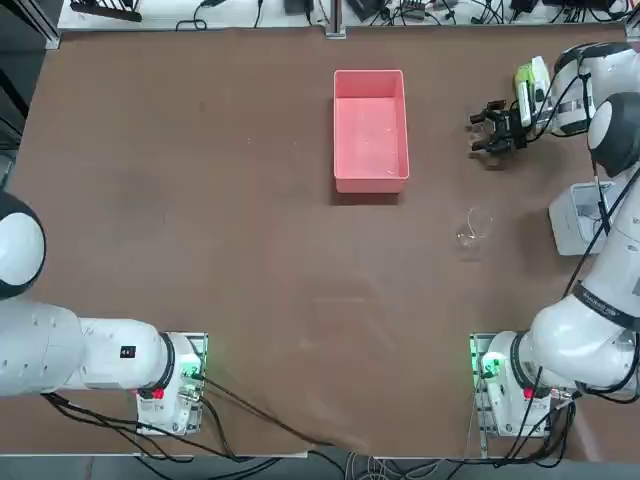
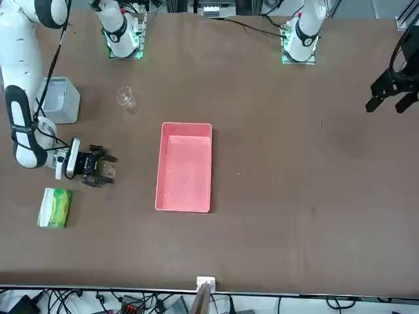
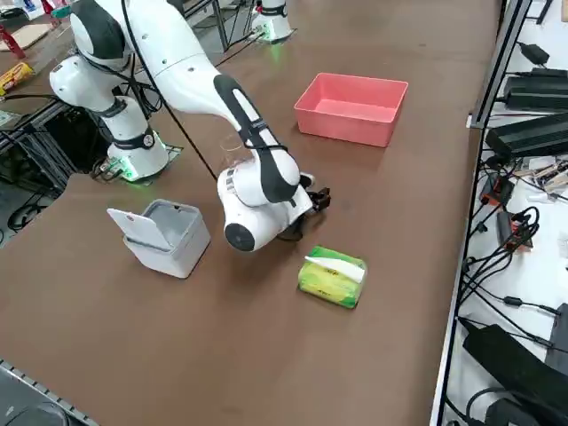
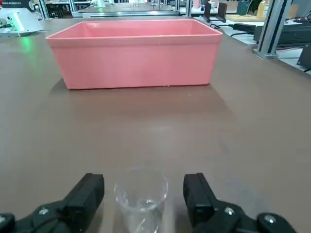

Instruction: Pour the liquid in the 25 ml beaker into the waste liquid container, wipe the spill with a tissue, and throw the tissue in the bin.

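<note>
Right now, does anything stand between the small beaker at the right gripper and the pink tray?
Nothing visible does. The 25 ml beaker stands between the fingers of the open right gripper, and only table surface lies between it and the waste liquid container.

The right arm reaches out from its base over its own side of the counter, elbow raised, forearm bent down and the wrist turned so the hand lies level and low, just above the surface. Its claw (image 4: pixel 144 194) points sideways, toward the middle of the counter. The two black fingers (image 4: pixel 87 193) stand wide apart, one on each side of a small glass without touching it. The claw holds nothing.
</note>
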You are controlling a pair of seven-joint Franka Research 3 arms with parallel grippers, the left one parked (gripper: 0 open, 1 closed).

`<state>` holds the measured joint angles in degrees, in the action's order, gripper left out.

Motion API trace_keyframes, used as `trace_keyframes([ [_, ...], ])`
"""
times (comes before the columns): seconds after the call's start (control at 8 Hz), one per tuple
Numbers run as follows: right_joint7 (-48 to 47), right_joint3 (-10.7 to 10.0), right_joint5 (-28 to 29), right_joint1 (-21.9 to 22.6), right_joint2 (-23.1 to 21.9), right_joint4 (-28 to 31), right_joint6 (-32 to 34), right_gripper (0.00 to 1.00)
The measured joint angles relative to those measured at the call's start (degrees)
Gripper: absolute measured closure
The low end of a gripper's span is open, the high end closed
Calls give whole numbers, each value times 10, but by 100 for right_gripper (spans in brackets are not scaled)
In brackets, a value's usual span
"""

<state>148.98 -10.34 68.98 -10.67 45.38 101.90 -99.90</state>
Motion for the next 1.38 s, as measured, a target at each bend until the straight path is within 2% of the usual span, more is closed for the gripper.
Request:
trace_keyframes([
  [0.25, 7, -10, -9, -6, 0, -2, 0, 0],
  [0.5, 14, -15, -53, -25, -11, -9, 1, 0],
  [0.75, 17, -19, -93, -50, -44, -13, 1, 0],
  [0.88, 15, -29, -106, -55, -65, -14, 1, 0],
  [1.12, -41, -51, -145, -54, -114, -15, -1, 0],
  [1.38, -150, -54, -197, -47, -162, -16, -14, 0],
])
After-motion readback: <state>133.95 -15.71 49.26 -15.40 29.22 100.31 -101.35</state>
